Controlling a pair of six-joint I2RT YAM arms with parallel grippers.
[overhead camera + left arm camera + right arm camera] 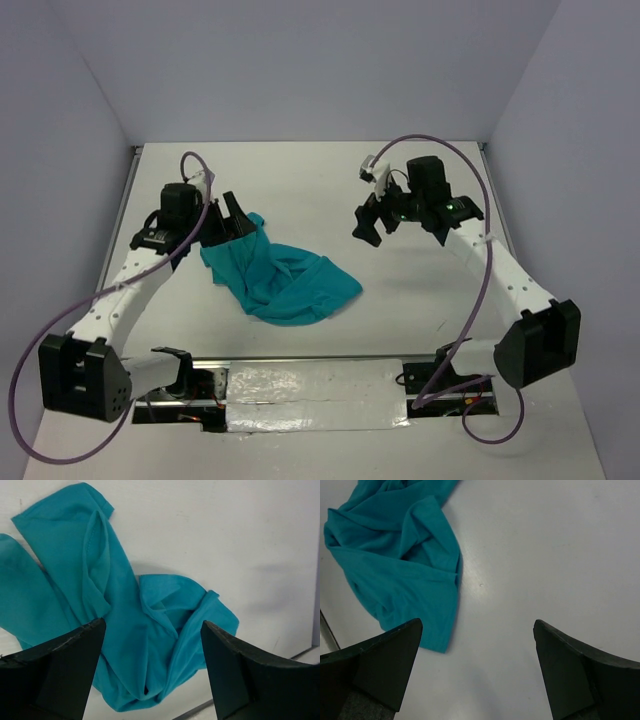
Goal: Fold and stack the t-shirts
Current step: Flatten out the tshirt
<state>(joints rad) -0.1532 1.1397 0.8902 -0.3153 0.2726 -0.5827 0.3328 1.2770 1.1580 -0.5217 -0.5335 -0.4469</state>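
A single teal t-shirt [285,280] lies crumpled on the white table [320,180], left of centre. One end of it reaches up beside my left gripper [228,222]. In the left wrist view the t-shirt [125,630] fills the space below my left gripper [153,625], which hangs open above the cloth without pinching any. My right gripper [398,226] hovers to the right of the cloth, open and empty. In the right wrist view my right gripper [477,625] is over bare table, with the t-shirt [395,555] at the upper left.
Grey walls close in the table on the left, back and right. A taped metal strip [320,385] runs along the near edge between the arm bases. Purple cables [470,180] loop off both arms.
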